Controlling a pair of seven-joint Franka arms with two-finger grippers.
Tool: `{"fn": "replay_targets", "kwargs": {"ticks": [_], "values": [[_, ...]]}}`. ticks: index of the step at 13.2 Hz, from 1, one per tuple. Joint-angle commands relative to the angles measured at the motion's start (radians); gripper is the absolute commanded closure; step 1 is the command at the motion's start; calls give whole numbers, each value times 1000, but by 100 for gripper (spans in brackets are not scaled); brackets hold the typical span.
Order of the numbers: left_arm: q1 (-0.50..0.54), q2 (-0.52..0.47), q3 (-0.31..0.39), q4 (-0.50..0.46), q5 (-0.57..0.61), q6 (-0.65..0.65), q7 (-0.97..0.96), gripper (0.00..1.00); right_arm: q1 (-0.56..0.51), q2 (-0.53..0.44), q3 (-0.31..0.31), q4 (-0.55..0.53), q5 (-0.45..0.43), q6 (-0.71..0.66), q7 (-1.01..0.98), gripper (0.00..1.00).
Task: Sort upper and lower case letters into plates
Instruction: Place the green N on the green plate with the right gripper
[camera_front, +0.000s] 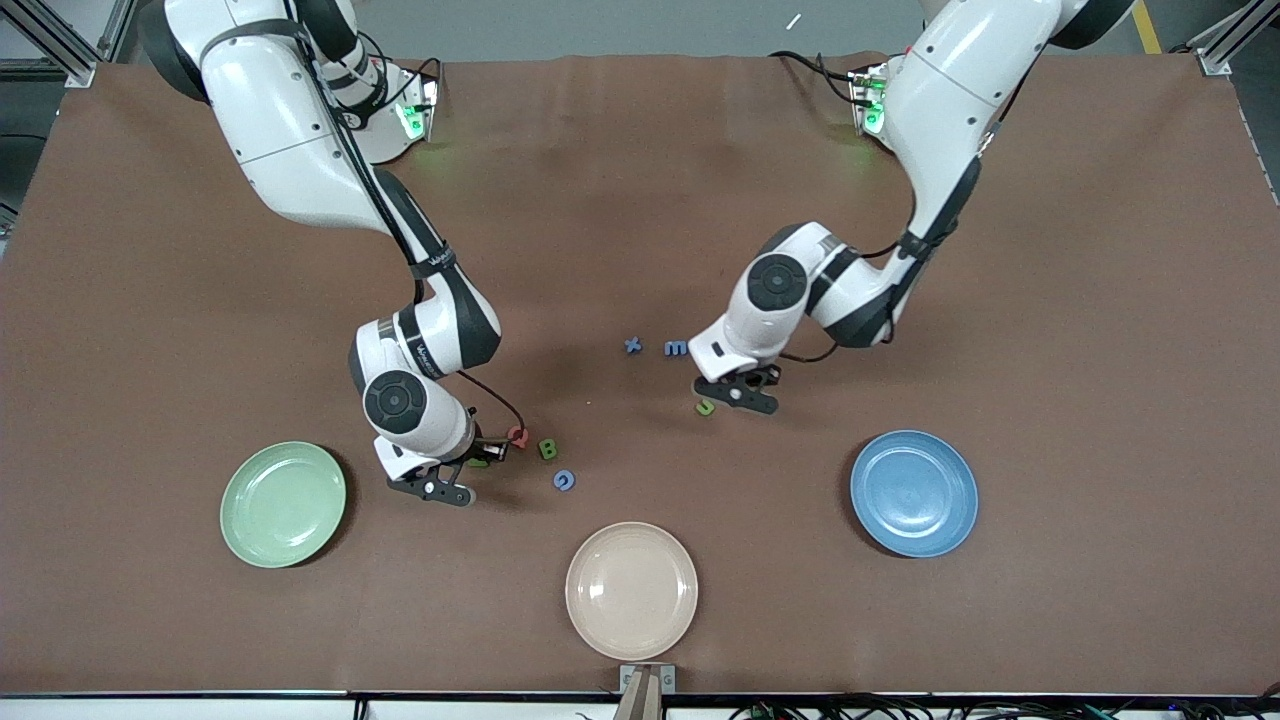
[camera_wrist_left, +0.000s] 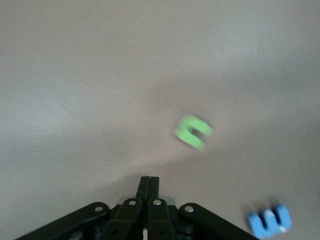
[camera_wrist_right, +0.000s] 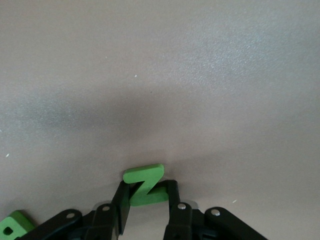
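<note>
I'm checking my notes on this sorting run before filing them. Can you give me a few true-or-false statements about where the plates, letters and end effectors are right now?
1. The right end effector is shut on a green letter Z. True.
2. The left end effector holds the green letter u. False: its fingers are shut together with nothing between them, and the u lies apart on the table.
3. The beige plate is nearer to the front camera than the green plate and the blue plate. True.
4. The blue plate already holds a letter. False: all three plates hold none.
5. The blue letters x and m lie beside each other on the table. True.
</note>
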Motion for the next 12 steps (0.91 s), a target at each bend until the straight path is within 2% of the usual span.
{"fn": "replay_targets", "kwargs": {"ticks": [1, 4, 6, 8, 9, 10, 11, 12], "values": [[51, -28, -5, 20, -1, -58, -12, 100, -3, -27, -10, 13, -126, -20, -3, 97], [60, -44, -13, 25, -36, -163, -79, 97, -41, -33, -34, 70, -366, -79, -55, 97], [52, -53, -16, 25, -38, -219, -173, 94, -95, -33, -46, 72, -477, -77, -155, 97], [48, -53, -20, 14, -39, -246, -344, 79, -144, -33, -60, 72, -600, -74, -242, 97], [45, -47, -42, 8, -41, -248, -464, 67, -168, -33, -62, 72, -652, -71, -256, 96], [45, -45, -52, -4, -39, -248, -577, 59, -199, -28, -60, 72, -681, -66, -258, 95], [45, -48, -69, -21, -41, -248, -676, 51, -219, -25, -60, 66, -680, -56, -256, 83], [46, -51, -94, -40, -39, -246, -786, 49, -228, -24, -59, 63, -669, -53, -243, 57]]}}
